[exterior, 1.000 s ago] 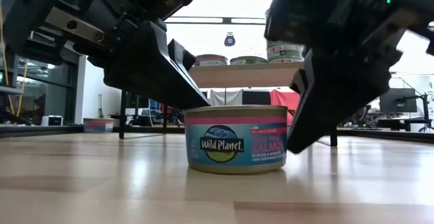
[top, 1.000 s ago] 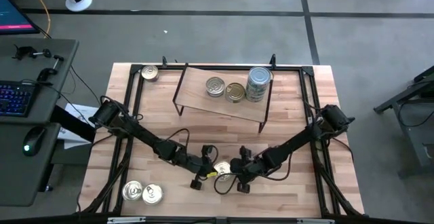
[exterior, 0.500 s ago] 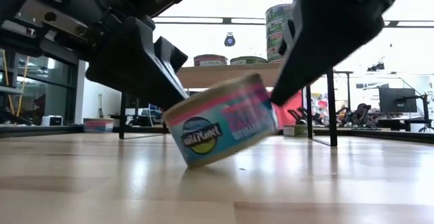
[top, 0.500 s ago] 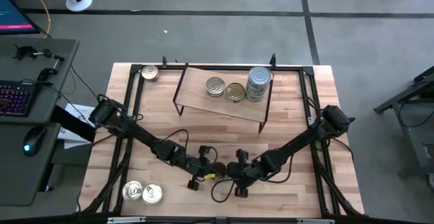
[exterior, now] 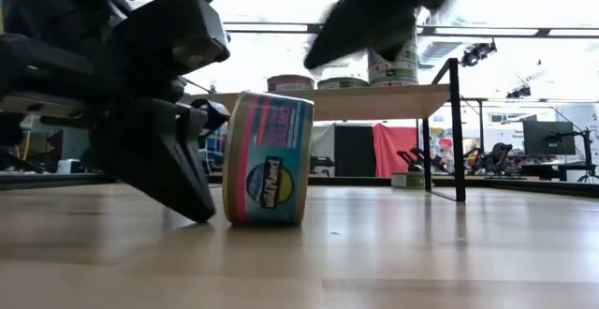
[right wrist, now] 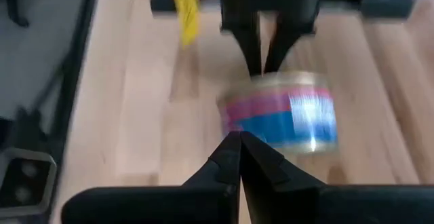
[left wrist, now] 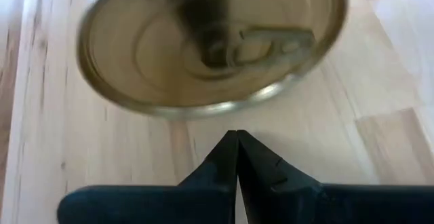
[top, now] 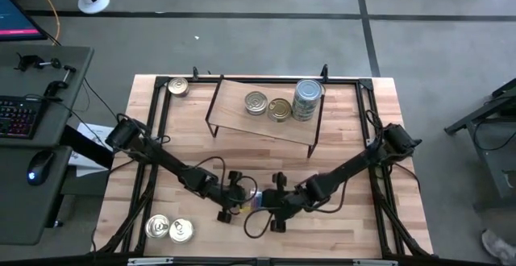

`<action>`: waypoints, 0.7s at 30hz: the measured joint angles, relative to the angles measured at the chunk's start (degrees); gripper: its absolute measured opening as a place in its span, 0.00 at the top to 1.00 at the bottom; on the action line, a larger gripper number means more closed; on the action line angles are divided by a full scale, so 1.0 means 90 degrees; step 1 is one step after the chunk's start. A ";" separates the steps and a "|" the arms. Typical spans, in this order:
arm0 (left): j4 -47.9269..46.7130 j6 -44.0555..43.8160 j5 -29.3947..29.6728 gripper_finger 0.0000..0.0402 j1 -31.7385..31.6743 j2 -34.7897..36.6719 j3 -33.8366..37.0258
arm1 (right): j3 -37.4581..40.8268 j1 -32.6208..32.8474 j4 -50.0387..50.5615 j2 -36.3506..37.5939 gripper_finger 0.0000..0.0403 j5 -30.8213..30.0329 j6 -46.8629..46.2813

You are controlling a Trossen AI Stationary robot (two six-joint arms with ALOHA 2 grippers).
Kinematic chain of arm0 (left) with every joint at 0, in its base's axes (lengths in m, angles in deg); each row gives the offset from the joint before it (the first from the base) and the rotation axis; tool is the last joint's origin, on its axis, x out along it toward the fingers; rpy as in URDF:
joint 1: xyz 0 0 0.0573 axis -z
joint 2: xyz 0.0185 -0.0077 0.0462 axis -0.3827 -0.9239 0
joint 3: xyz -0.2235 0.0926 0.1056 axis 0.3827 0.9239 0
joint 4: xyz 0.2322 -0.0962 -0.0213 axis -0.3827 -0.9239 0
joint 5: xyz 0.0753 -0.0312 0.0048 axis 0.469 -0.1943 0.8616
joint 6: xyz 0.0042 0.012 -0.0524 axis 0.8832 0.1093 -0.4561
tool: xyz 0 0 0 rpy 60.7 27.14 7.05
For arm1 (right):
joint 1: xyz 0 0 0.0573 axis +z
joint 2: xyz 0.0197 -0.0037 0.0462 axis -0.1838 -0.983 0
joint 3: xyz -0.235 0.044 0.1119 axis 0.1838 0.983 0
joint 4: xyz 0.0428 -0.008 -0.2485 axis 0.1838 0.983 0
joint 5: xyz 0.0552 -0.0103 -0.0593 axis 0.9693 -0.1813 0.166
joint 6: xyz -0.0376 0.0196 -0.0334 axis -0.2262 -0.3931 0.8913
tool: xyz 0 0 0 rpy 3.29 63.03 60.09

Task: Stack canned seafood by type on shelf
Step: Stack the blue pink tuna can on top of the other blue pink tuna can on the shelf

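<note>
One tin of canned seafood [exterior: 267, 159], with a pink and blue label, stands on its edge on the tabletop between my two grippers. Its gold pull-tab top [left wrist: 210, 41] faces my left gripper [left wrist: 236, 139], which is shut with its tips low at the tin's foot. My right gripper [right wrist: 239, 141] is also shut and hangs above and to the right of the tin [right wrist: 281, 112], clear of it in the low view. The shelf [top: 242, 125] stands at the far middle, carrying a silver tin [top: 255, 102], a gold tin [top: 280, 109] and a stack of tins [top: 307, 99]. My left gripper points slanting down from the table's left, its shut fingertips [exterior: 198, 211] at the table right beside the tin's lower rim [exterior: 232, 217]. I cannot tell whether they touch the tin.
Another tin [top: 178, 86] sits at the far left corner, and two more [top: 158, 227] [top: 181, 230] lie near the front left. A black metal frame [top: 367, 121] borders the table's sides. Bare wood lies between the shelf and the grippers.
The tin lay flat between both grippers, was tipped up on one side, and now stands on its edge with its top turned toward the left gripper. My right gripper has risen off it and gone toward the table's left. My left gripper has tipped further downward.
</note>
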 joint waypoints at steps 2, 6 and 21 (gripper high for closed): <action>-0.0134 -0.0107 0.0016 1.00 0.0019 0.0180 0.0107 | -0.0235 -0.0017 0.0143 0.0026 1.00 0.0002 -0.0113; -0.0422 -0.0207 0.0083 1.00 -0.0053 0.0910 0.0513 | -0.0820 -0.0043 0.0718 0.0037 1.00 0.0025 -0.0321; -0.0447 -0.0257 0.0439 1.00 -0.0980 0.3747 0.2026 | -0.1304 -0.0491 0.0923 0.0038 0.63 -0.0086 -0.4674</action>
